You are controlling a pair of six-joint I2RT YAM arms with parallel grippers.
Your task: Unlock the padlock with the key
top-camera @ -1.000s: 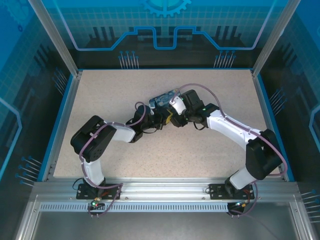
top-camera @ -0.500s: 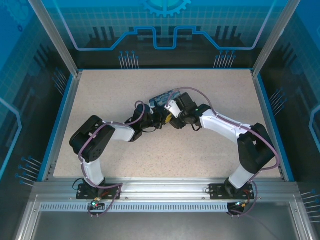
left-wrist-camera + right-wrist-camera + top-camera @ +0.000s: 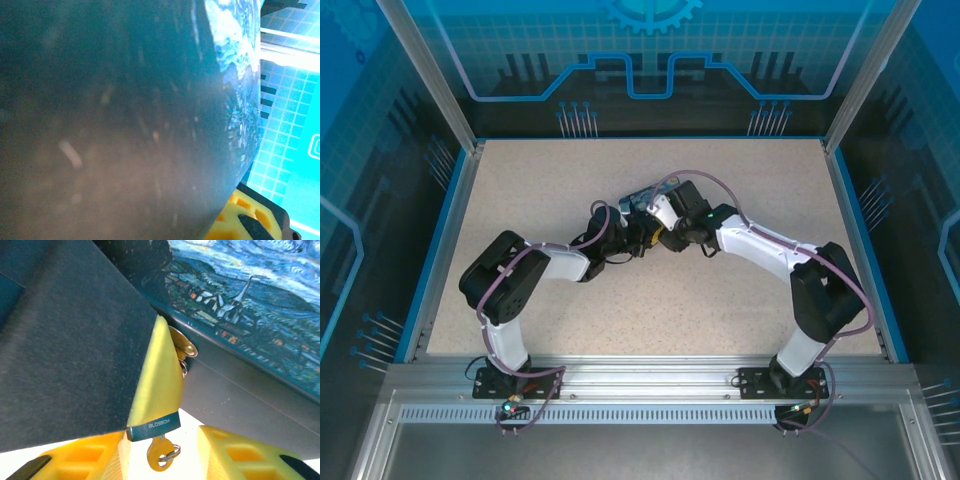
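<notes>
The padlock (image 3: 152, 427), a small dark body marked BLOSSOM, hangs from the brass hasp (image 3: 182, 346) of the blue painted tin (image 3: 240, 300). A brass key (image 3: 161, 452) with a small ring sticks out of its underside. A yellow finger (image 3: 157, 385) of my left gripper (image 3: 642, 235) lies flat over the padlock, and that gripper is shut on it. My right gripper (image 3: 162, 460) stands open, one yellow finger on each side of the key; its left finger is close to the padlock's corner. In the top view both grippers meet beside the tin (image 3: 645, 195), my right gripper (image 3: 660, 228) coming from the right.
The tin's dark side wall (image 3: 125, 125) sits very close to the left wrist camera, its painted edge (image 3: 240, 75) at the right. A yellow finger (image 3: 240, 220) shows at the bottom right. The speckled tabletop (image 3: 740, 300) stretches out around the arms.
My right arm has swung left and in toward the padlock, and its jaws have narrowed a little. The left arm has held still.
</notes>
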